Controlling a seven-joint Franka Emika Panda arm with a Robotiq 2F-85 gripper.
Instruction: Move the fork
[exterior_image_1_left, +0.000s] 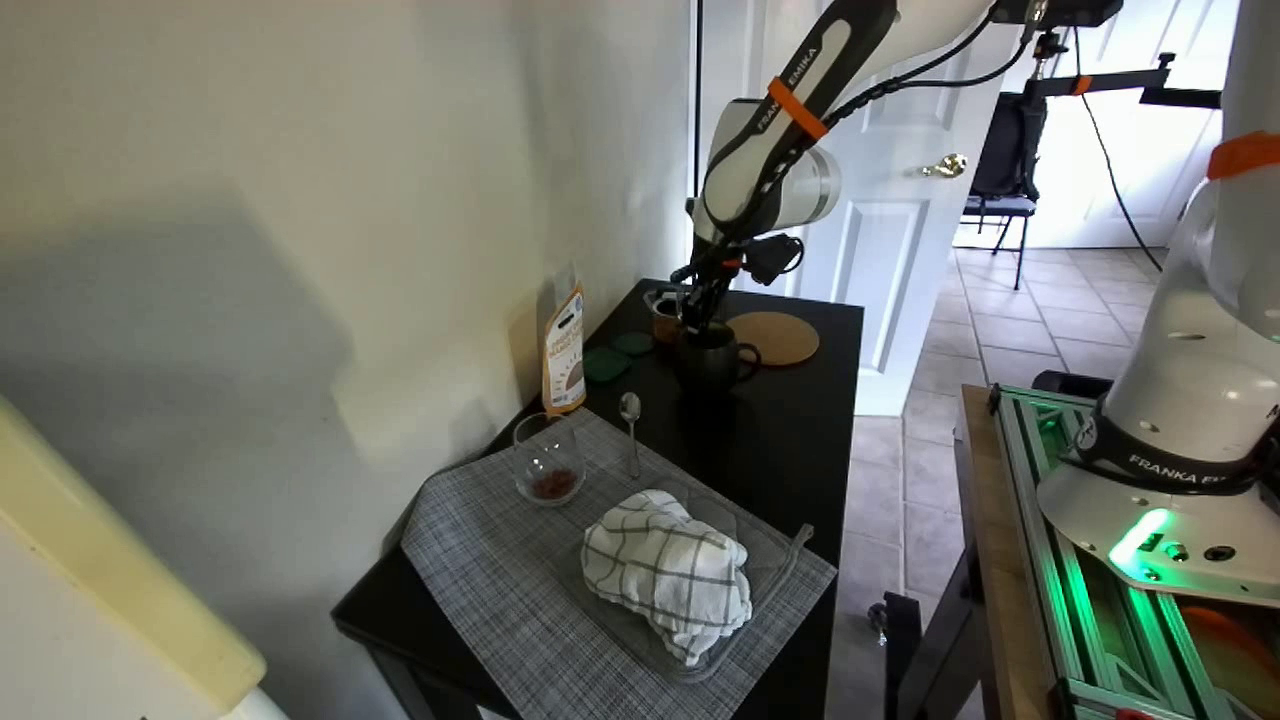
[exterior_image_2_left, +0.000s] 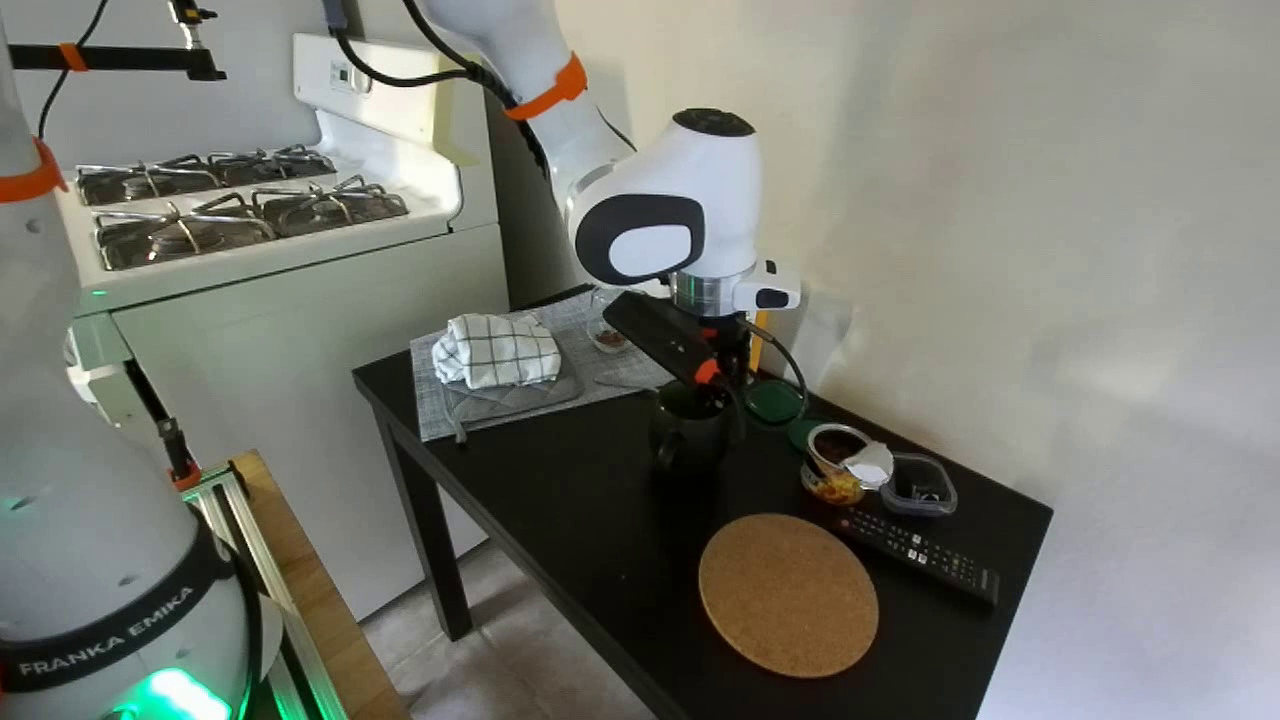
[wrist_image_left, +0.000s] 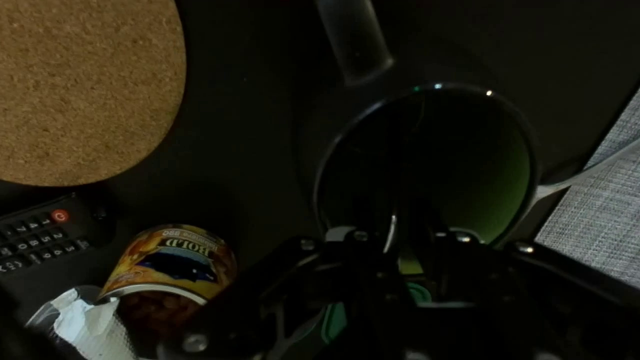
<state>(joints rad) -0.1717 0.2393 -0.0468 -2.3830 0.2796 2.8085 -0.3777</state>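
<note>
Dimly, tool (wrist_image_left: 405, 236) at mouth of mug (exterior_image_2_left: 682, 435), metal sliver (wrist_image_left: 391, 233) alongside, jaw gap unclear.

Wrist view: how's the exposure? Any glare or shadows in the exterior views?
Underexposed in the wrist view, gripper mostly black, mug mostly dark inside with glints on its rim; in both exterior views, green light glares on the robot base; in an exterior view, a broad soft shadow on the wall.

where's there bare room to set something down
Most room: the black tabletop between the grey woven placemat, dark cylindrical mug and round cork mat. A smaller patch: on the placemat beside the clear tumbler and white checked towel. Crowded: by the opened yellow can, clear plastic tub and black remote; also around mug and black gripper.
</note>
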